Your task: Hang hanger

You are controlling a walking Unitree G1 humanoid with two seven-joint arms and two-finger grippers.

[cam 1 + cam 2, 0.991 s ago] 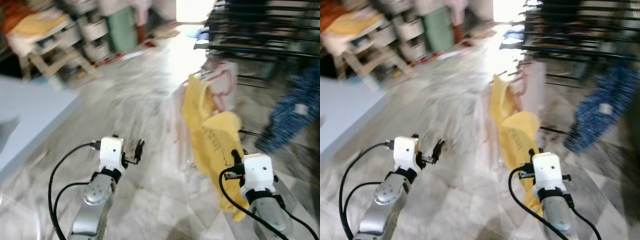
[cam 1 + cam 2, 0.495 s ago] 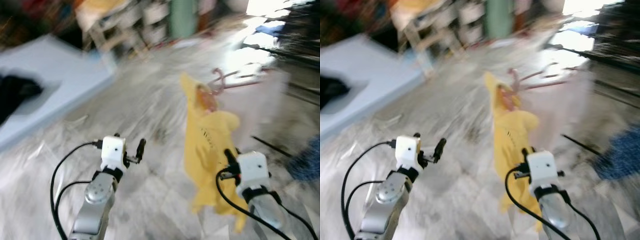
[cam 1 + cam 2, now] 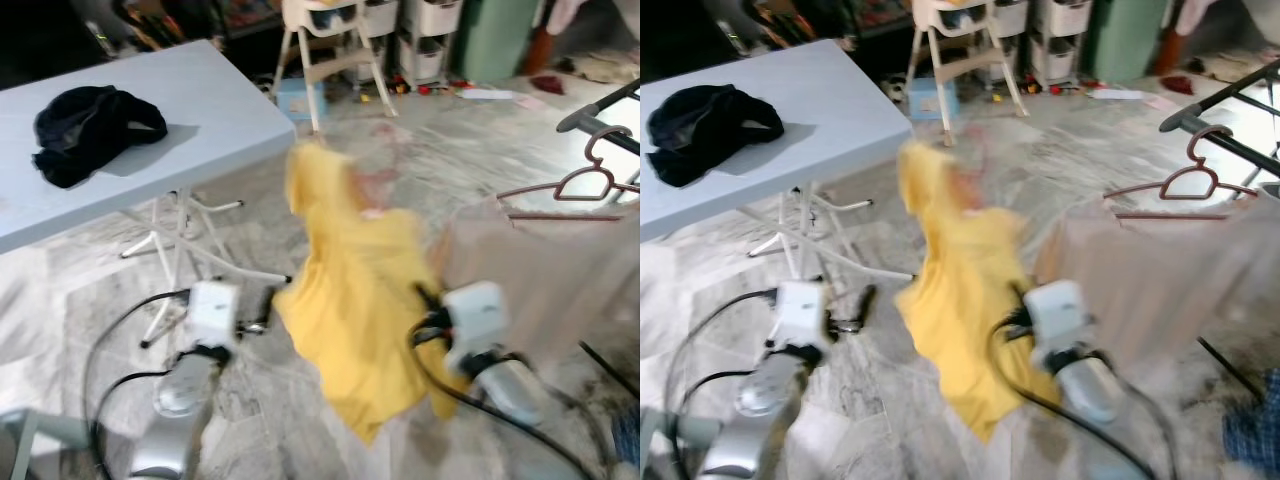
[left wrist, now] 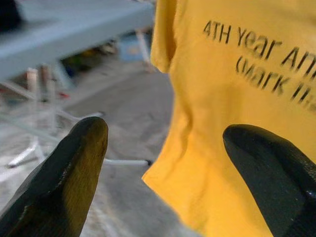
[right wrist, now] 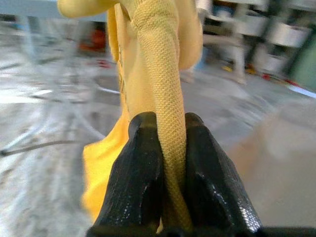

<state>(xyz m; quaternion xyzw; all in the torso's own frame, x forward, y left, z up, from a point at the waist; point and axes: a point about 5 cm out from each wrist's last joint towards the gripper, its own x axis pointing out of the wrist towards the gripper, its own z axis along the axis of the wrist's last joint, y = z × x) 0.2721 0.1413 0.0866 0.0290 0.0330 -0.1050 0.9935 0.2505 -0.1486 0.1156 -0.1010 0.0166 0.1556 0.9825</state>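
Observation:
A yellow T-shirt (image 3: 355, 300) with black print hangs blurred in the middle, over the marble floor. My right gripper (image 5: 165, 123) is shut on a rolled fold of the shirt (image 5: 158, 64); in the eye view that gripper (image 3: 428, 303) is at the shirt's right edge. A pinkish smear at the shirt's top is too blurred to identify. My left gripper (image 3: 266, 308) is open just left of the shirt, and the printed cloth (image 4: 237, 89) fills the right part of the space beyond its fingers (image 4: 74, 163). At the right a brown hanger (image 3: 585, 180) carries a beige garment (image 3: 540, 270).
A pale blue folding table (image 3: 200, 95) stands at the left with a black garment (image 3: 90, 125) on it. Behind are a high chair (image 3: 335, 40), drawer units (image 3: 430, 35) and a green bin (image 3: 505, 40). A dark rack bar (image 3: 600, 105) crosses the right edge.
The whole picture has swung, bringing more of the table into view. The yellow shirt has stayed in my right gripper and swung leftward, closer to the open left gripper.

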